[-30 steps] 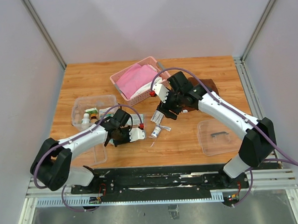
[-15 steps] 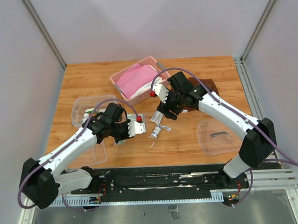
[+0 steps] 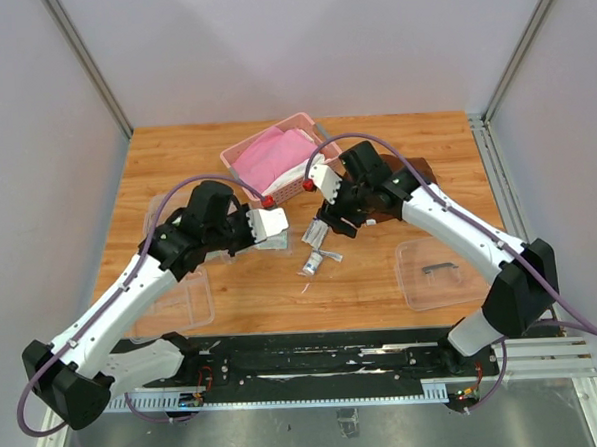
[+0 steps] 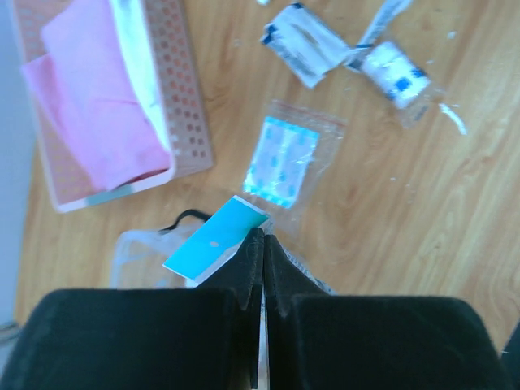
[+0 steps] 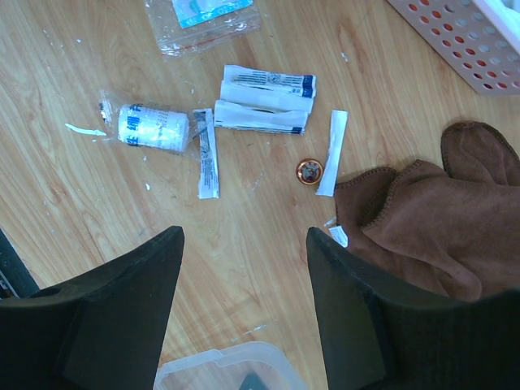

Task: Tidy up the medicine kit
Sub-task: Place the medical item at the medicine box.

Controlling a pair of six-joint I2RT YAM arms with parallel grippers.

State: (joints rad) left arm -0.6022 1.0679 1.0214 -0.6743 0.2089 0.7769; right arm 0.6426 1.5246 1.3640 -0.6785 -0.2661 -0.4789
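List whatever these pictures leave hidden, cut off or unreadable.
- Top view: medicine kit box, contents hidden by the left arm.
- Left wrist view: blue packet, lower end hidden behind the shut left gripper.
- Right wrist view: print on the white packets, too small to read; kit lid, cut off by the bottom edge.

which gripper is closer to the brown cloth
Right. The right gripper hovers just beside the brown cloth; the left gripper, shut on a blue packet, is far across the scattered packets.
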